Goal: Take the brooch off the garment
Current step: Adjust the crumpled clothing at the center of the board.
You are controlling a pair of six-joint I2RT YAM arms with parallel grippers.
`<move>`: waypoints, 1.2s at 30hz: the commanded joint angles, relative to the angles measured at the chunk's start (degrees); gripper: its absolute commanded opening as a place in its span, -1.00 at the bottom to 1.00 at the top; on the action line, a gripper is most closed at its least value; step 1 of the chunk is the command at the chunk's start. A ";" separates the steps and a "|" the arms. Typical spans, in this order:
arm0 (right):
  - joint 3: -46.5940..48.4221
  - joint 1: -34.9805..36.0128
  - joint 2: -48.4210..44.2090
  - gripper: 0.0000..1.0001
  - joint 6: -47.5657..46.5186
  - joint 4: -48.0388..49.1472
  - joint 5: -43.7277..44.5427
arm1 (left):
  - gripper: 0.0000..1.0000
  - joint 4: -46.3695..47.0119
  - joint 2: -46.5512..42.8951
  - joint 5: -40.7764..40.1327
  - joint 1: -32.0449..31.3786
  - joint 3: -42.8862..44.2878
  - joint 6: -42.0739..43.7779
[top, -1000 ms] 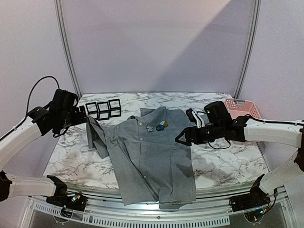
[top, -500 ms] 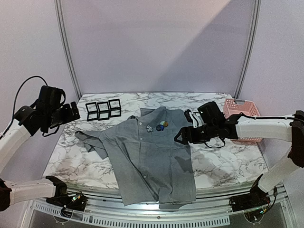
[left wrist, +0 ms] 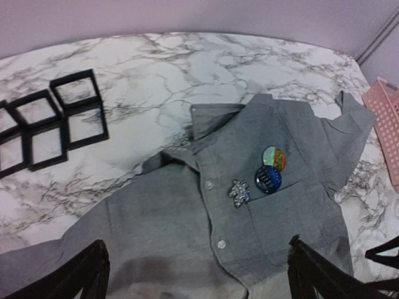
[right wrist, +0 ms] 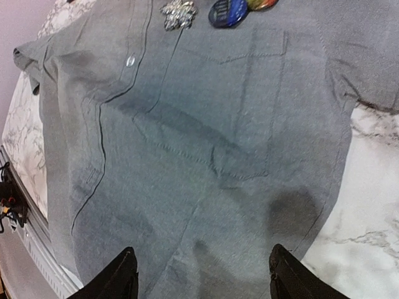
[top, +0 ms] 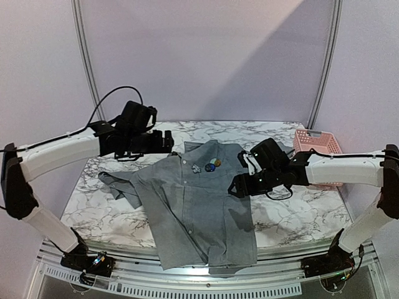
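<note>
Silver brooch (left wrist: 239, 193) stayed pinned on shirt (top: 193, 212) chest, beside two round badges (left wrist: 268, 178). Left claw (top: 167, 142), jaws wide apart, swung in to brooch's 10 o'clock. Right claw (top: 235, 185), apart and empty, crept to 4 o'clock. Approach only, nothing gripped yet.

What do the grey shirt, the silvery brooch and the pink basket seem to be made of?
The grey shirt looks like thin matte woven cloth: soft folds, stitched seams. The silvery brooch is probably metal set with stones, since it glints; too small to be sure. The pink basket seems moulded plastic: a regular lattice wall.
</note>
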 commanded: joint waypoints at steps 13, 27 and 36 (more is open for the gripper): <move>-5.66 9.82 -4.60 0.47 5.30 -2.70 -0.13 | 0.99 1.76 31.25 9.26 -1.43 25.48 7.46; -4.60 13.78 -2.67 0.45 4.42 -7.19 0.77 | 0.99 0.42 44.45 10.80 3.49 35.27 7.17; -0.47 15.96 2.70 0.43 5.11 -11.19 5.80 | 0.99 -2.34 51.22 11.52 3.58 39.73 6.75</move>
